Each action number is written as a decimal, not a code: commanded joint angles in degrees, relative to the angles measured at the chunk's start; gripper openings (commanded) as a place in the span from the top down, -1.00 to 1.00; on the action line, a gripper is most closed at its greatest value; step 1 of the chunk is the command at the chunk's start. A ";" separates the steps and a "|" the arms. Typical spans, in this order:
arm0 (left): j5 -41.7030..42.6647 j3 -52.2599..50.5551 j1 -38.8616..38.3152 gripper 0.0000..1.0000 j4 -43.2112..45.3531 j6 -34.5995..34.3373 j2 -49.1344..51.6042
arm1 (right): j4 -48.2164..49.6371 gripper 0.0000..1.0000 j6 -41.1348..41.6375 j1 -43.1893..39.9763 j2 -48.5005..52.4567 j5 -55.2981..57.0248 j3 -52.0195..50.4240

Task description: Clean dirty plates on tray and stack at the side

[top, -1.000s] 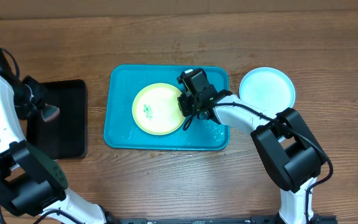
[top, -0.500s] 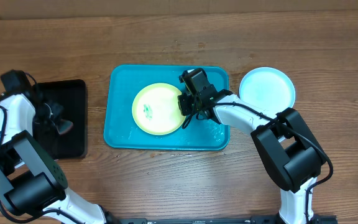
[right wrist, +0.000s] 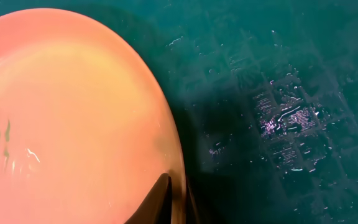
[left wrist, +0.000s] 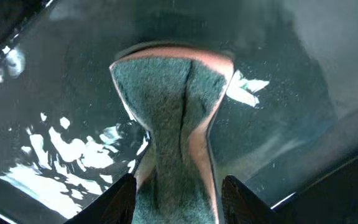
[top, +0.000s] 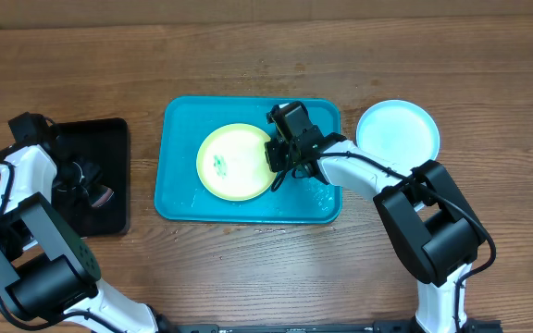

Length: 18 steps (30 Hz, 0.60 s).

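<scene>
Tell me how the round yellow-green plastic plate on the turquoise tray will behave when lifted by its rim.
Probably stiff and light: the yellow-green plate is thin, shallow plastic, pinched at one edge by the right gripper. It may slip, since the turquoise tray shows water droplets. Held off-centre, it will likely tilt.

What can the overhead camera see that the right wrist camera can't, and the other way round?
Only overhead: a pale blue plate on the table right of the turquoise tray, and a black tray at the left with the left gripper over it. Only the right wrist: water beads on the tray floor and, close up, the right gripper pinching the plate's rim. Both: the yellow-green plate, with its green smear, lying in the turquoise tray.
</scene>
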 commanded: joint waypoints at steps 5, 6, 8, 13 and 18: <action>-1.64 -0.48 0.26 0.06 0.55 -0.15 0.15 | -0.63 0.84 0.24 0.28 2.14 -0.57 -0.26; -1.66 -0.92 0.26 0.06 1.01 -0.15 0.15 | -0.63 0.84 0.24 0.28 2.14 -0.57 -0.26; -1.66 -1.51 0.26 0.05 1.60 -0.15 0.15 | -0.66 0.84 0.24 0.28 2.14 -0.59 -0.26; -1.66 -1.81 0.28 0.14 1.90 -0.07 0.15 | -0.70 0.84 0.24 0.28 2.14 -0.59 -0.26; -1.62 -0.85 0.33 0.24 1.66 0.33 0.13 | -1.36 0.84 0.24 0.28 2.14 -0.59 -0.26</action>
